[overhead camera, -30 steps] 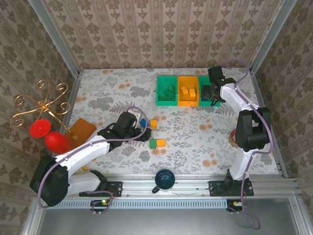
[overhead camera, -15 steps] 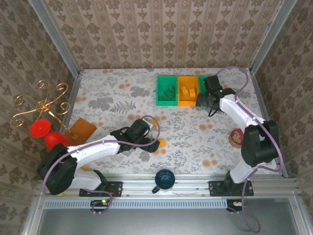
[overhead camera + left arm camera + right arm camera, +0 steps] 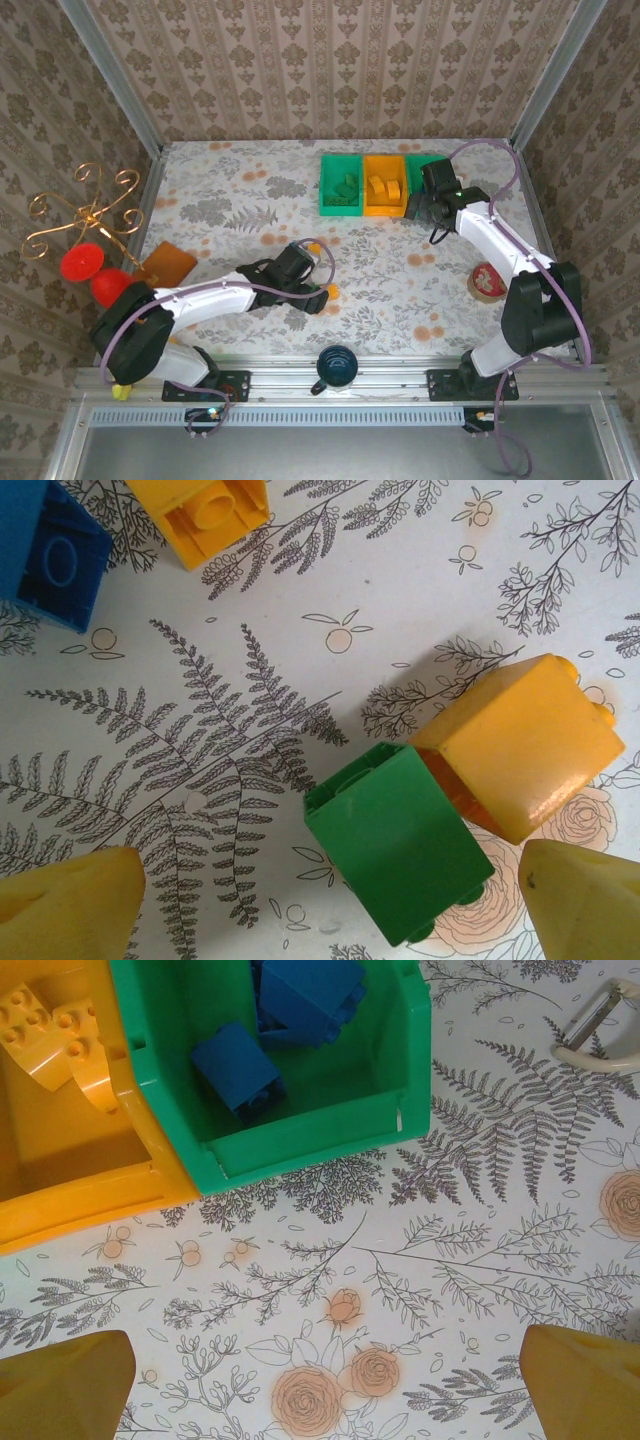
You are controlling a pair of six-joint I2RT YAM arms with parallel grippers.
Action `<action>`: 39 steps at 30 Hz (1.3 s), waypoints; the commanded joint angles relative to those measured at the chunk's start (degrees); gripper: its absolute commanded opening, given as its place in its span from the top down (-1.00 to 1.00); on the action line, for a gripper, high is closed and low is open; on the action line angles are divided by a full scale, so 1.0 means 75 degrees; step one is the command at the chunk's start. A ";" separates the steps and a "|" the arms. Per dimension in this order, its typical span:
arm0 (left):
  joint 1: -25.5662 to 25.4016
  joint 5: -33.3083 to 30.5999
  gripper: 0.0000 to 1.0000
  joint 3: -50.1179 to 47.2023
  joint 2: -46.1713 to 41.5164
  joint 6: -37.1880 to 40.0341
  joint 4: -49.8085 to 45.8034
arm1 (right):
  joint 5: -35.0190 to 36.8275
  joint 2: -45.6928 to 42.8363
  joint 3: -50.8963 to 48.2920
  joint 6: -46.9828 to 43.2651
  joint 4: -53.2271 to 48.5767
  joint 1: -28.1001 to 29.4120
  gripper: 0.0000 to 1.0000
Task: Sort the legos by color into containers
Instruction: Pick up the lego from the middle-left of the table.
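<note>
My left gripper gapes wide around the green lego, the orange lego touching it. My right gripper is wide below the green bin.

3 bins stand abreast at the table's far right; 4 bricks lie mid-table, a cup nearer.

I see three bins in row at table's far edge, right of centre: left green bin, orange bin, right green bin holding blue bricks. Loose toward near edge — green brick touching orange brick; blue brick and second orange brick apart.
</note>
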 commanded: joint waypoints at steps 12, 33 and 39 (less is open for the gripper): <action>-0.0055 -0.0261 -0.63 0.0238 0.0225 -0.0153 -0.0190 | 0.0214 -0.0121 -0.0074 0.0239 -0.0033 0.0038 -1.00; 0.0062 -0.0172 -0.40 0.0296 0.0477 -0.0290 -0.0126 | 0.0136 -0.0132 -0.0041 0.0274 -0.0021 0.0074 -1.00; 0.0072 -0.0224 -0.32 0.0262 0.0574 -0.0323 -0.0047 | 0.0150 -0.0171 -0.0067 0.0275 -0.0021 0.0099 -1.00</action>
